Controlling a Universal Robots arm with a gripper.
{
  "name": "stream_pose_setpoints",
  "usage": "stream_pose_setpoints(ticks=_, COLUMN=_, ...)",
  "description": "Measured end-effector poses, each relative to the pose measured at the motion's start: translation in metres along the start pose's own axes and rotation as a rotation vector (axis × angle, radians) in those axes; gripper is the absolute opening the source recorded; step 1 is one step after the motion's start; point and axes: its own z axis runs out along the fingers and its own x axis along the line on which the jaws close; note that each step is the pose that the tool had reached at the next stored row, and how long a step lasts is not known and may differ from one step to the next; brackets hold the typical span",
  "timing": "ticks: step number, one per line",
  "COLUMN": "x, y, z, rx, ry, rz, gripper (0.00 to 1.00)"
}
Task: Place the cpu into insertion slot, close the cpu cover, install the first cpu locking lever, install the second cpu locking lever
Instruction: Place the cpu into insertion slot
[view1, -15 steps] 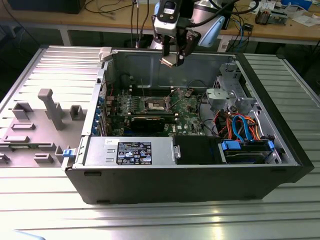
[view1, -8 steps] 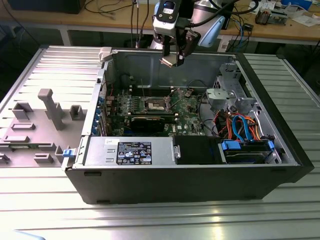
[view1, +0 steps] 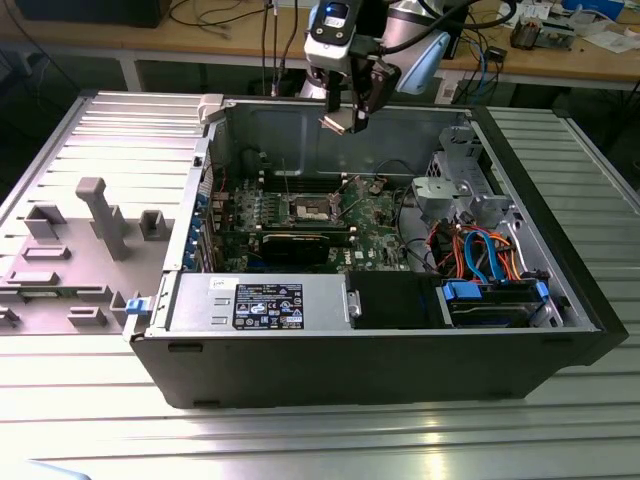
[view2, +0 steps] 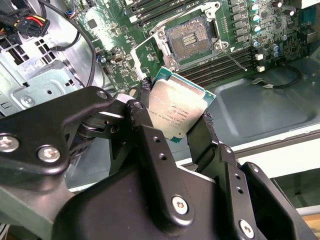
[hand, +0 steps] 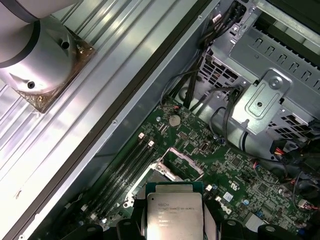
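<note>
Above the open computer case (view1: 350, 352), the gripper (view1: 337, 119) has its jaws clamped on the cpu (view2: 177, 112), well clear of the insertion slot (view2: 192, 40). The slot sits bare, so seating and every later step remain undone.

The open computer case (view1: 400, 365) lies on the table (view1: 300, 445), with a fixture tray (view1: 90, 230) at the exterior view's left. Inside, the insertion slot (view1: 312, 208) sits on the circuit board (view1: 378, 215) toward the far wall. The graphics card (view1: 295, 243) is just nearer, and the drive cage (view1: 455, 190) is at the exterior view's right. The cpu (view1: 335, 123), gripped by the gripper (view1: 345, 118), hangs above the board, apart from the slot.
</note>
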Motion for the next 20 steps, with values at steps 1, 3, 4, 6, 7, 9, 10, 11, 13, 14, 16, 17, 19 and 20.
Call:
stream_pose_setpoints(ticks=1, x=0.0000, y=0.0000, z=0.0000, rx=-0.0001, ry=-0.0002, rz=0.003, gripper=0.55)
stream_pose_setpoints(ticks=3, x=0.0000, y=0.0000, z=0.0001, rx=-0.0003, ry=-0.0008, rz=0.010, gripper=0.55)
stream_pose_setpoints(ticks=4, x=0.0000, y=0.0000, z=0.0001, rx=-0.0005, ry=-0.0010, rz=0.013, gripper=0.55)
stream_pose_setpoints(ticks=6, x=0.0000, y=0.0000, z=0.0002, rx=-0.0007, ry=-0.0017, rz=0.022, gripper=0.55)
stream_pose_setpoints(ticks=7, x=0.0000, y=0.0000, z=0.0002, rx=-0.0007, ry=-0.0021, rz=0.025, gripper=0.55)
stream_pose_setpoints(ticks=9, x=0.0000, y=0.0000, z=0.0003, rx=-0.0009, ry=-0.0027, rz=0.031, gripper=0.55)
stream_pose_setpoints(ticks=10, x=0.0000, y=0.0000, z=0.0003, rx=-0.0010, ry=-0.0029, rz=0.034, gripper=0.55)
stream_pose_setpoints(ticks=11, x=0.0000, y=0.0000, z=0.0003, rx=-0.0010, ry=-0.0032, rz=0.038, gripper=0.55)
stream_pose_setpoints(ticks=13, x=0.0000, y=0.0000, z=0.0004, rx=-0.0011, ry=-0.0036, rz=0.041, gripper=0.55)
stream_pose_setpoints(ticks=14, x=0.0000, y=-0.0001, z=0.0004, rx=-0.0012, ry=-0.0038, rz=0.044, gripper=0.55)
stream_pose_setpoints(ticks=16, x=0.0000, y=0.0000, z=0.0004, rx=-0.0013, ry=-0.0043, rz=0.048, gripper=0.55)
stream_pose_setpoints(ticks=17, x=0.0000, y=0.0000, z=0.0004, rx=-0.0013, ry=-0.0045, rz=0.051, gripper=0.55)
stream_pose_setpoints(ticks=19, x=0.0000, y=-0.0001, z=0.0005, rx=-0.0015, ry=-0.0052, rz=0.059, gripper=0.55)
stream_pose_setpoints(ticks=20, x=0.0000, y=0.0000, z=0.0005, rx=-0.0016, ry=-0.0056, rz=0.063, gripper=0.55)
